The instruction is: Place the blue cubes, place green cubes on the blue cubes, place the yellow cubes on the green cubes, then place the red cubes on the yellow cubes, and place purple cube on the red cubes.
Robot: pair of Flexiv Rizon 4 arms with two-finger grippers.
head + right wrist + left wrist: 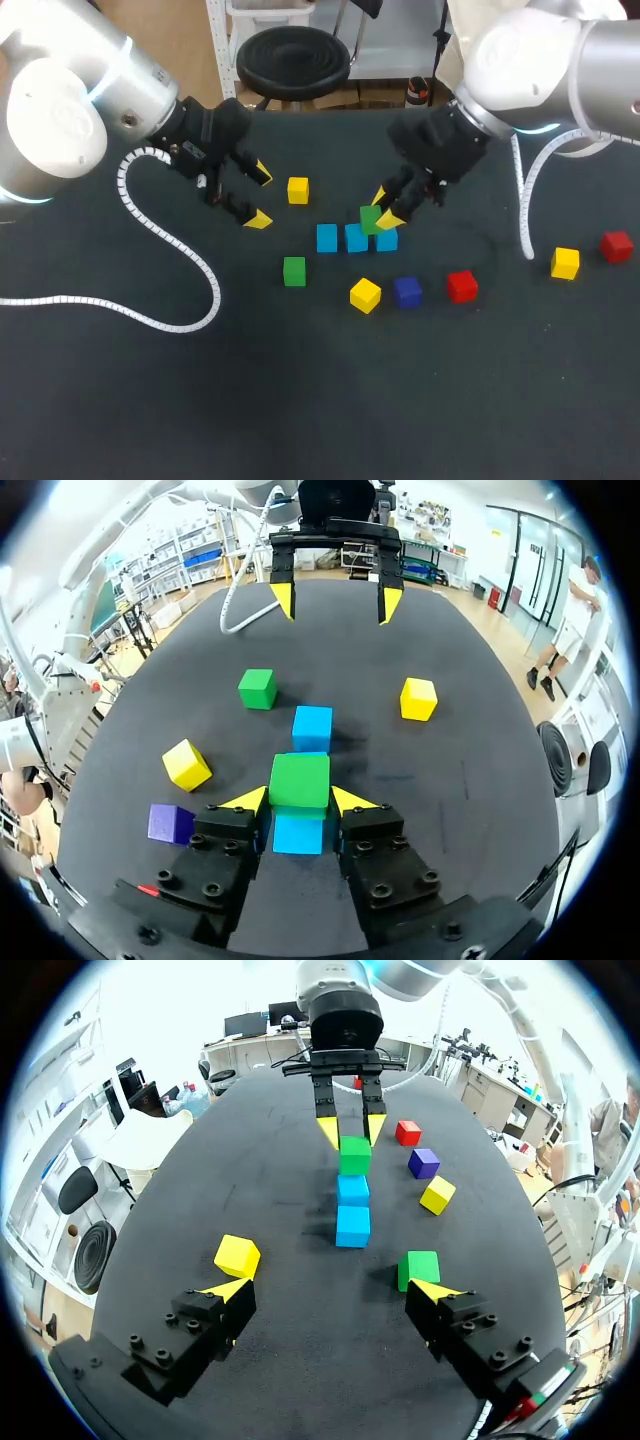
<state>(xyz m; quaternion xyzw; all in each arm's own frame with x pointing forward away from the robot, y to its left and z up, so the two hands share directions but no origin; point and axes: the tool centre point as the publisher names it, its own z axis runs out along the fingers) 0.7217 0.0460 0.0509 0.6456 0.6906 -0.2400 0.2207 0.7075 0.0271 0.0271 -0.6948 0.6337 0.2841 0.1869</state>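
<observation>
From where I stood, the right end effector (384,208) was clenched on a green cube (370,217), its yellow tips pressed against two opposite sides. The right wrist view showed the same grip, with the cube squeezed snugly between the fingers. That cube was over the row of three blue cubes (356,239), which lay side by side near the middle of the tabletop (300,400). It was above the place where the middle and right ones met. I could not tell whether it rested on them or hung just above.

The left end effector (260,196) hung released and empty, fingers spread wide, off to the left of the row. A yellow cube (298,190) lay just beside it, and a second green cube (294,271) lay on the tabletop near the row's left end. In front of the row stood another yellow cube (365,295), a purple cube (407,291) and a red cube (461,286) in a loose line. Well apart to the right lay a third yellow cube (565,263) and a second red cube (616,245).
</observation>
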